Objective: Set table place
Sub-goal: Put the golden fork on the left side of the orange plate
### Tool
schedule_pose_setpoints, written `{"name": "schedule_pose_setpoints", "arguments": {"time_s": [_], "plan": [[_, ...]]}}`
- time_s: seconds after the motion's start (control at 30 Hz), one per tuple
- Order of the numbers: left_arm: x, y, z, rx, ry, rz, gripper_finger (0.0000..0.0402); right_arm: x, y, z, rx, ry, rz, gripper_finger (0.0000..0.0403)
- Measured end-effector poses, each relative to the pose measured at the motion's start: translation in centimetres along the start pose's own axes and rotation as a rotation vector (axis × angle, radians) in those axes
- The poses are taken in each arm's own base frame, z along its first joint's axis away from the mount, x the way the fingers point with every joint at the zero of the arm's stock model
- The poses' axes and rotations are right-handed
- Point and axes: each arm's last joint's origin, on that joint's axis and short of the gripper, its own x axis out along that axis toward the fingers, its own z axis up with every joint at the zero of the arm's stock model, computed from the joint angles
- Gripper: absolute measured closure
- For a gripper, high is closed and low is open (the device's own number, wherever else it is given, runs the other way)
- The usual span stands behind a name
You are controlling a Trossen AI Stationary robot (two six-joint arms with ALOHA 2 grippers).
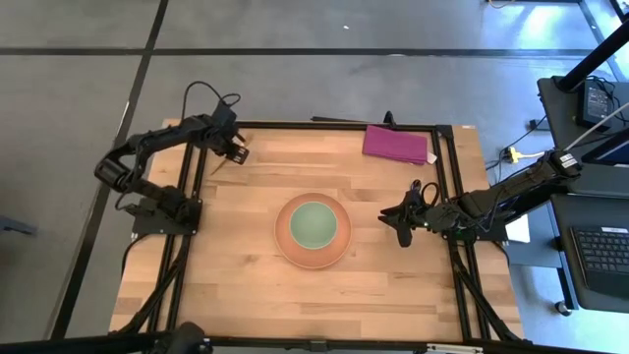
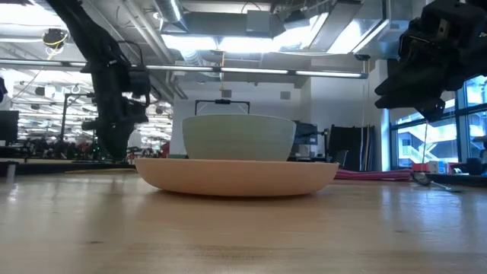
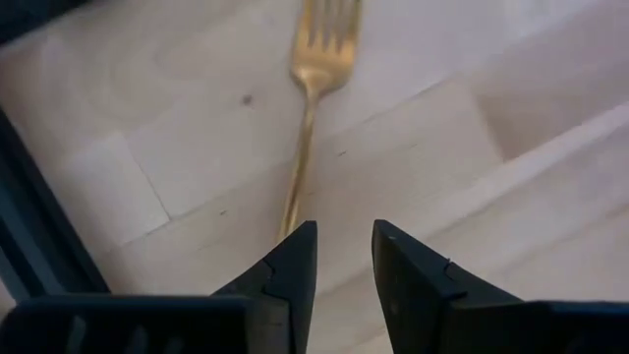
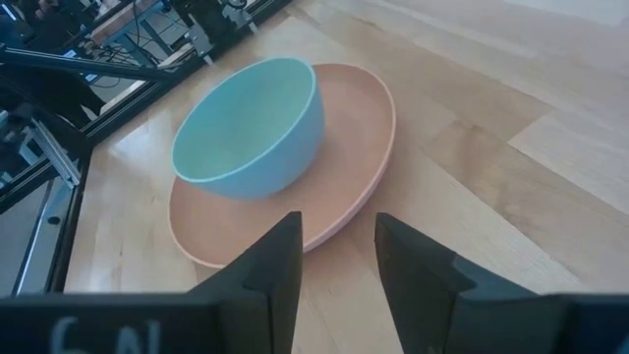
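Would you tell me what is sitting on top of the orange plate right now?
A pale green bowl sits on the orange plate, near its centre. The bowl looks empty. The plate surface beneath the bowl is covered.

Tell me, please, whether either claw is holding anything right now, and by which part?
Nothing is held. The left claw is open above the fork handle; the right claw is open beside the plate.

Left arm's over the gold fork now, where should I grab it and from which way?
Grip the fork mid-handle, coming straight down with the left gripper, jaws either side of the thin shaft. It lies flat on the table, and the handle is narrower than the tines.
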Motion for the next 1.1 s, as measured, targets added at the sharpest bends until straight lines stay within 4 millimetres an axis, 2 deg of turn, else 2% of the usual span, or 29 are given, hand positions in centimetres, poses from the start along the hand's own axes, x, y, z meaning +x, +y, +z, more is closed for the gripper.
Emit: {"name": "schedule_pose_setpoints", "arguments": {"time_s": [0.2,0.33,0.7,1.1], "plan": [[0.2,-0.1,1.3,0.007,-0.045,0.096,0.0308,0.0,0.0,0.0,0.001,-0.001,0.001,0.0272],[0.4,0.3,1.5,-0.012,-0.024,0.043,0.0308,0.0,0.0,0.0,0.001,-0.001,0.001,0.0272],[3.2,0.3,2.6,-0.008,0.099,0.055,0.0308,0.0,0.0,0.0,0.005,-0.004,0.0,0.0272],[3.7,0.0,3.2,-0.031,0.143,0.057,0.0308,0.0,0.0,0.0,0.004,-0.004,0.001,0.0272]]}}
